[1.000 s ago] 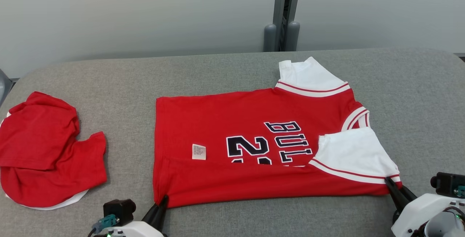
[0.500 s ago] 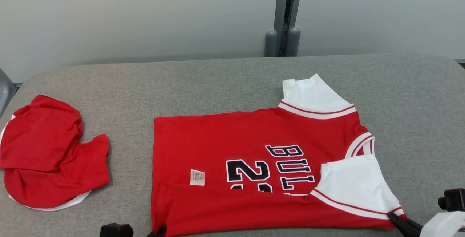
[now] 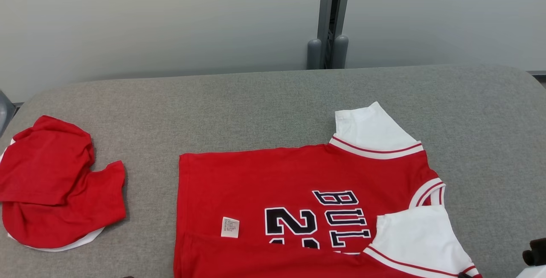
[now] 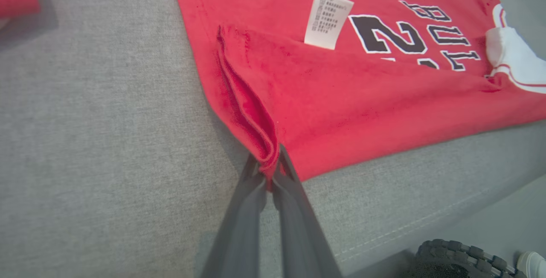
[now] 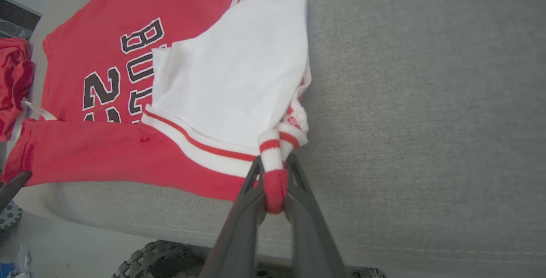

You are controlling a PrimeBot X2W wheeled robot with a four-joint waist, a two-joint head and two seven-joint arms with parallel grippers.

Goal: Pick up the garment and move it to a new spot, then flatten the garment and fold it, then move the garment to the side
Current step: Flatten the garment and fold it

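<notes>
- Red jersey-style cotton shirt w/ white sleeves [image 3: 273,175] is lying flat on the grey fabric-covered table [image 3: 256,99], close to its front edge. Hem is pointing to robot's left, neck to its right. The near long side is lying folded over onto the front.
- L gripper [image 4: 268,165] is pinching the hem-end corner of that fold, fingers closed tight on doubled red cloth.
- R gripper [image 5: 275,171] is clamping the striped shoulder trim of the near white sleeve [image 5: 230,69] plus a bit of red edge, fingers closed on the bunch.
- Judging: lengthwise fold is in hand, approx. mid-task. Far side & far sleeve aren't folded in yet.
- Doing it well:
  - Arms should be moving together, same height & pace, so the crease is running straight btwn the two pinches.
  - Cloth should be travelling taut but low.
  - It shouldn't be getting dragged off the front edge, which is lying near the grippers.
  - R jaws should be opening gently, since the trim is bunching there.
- Writing: black, white-outlined "BUL" is showing, w/ the rest going under the sleeve. A big "2" is sitting beside it, and the next digit is being cut off by the fold.
- White care label [image 3: 230,227] is sticking out at the fold edge, print too small to read. No brand mark legible.
- Crumpled red cloth pile [image 3: 55,184] is sitting well apart at left.
</notes>
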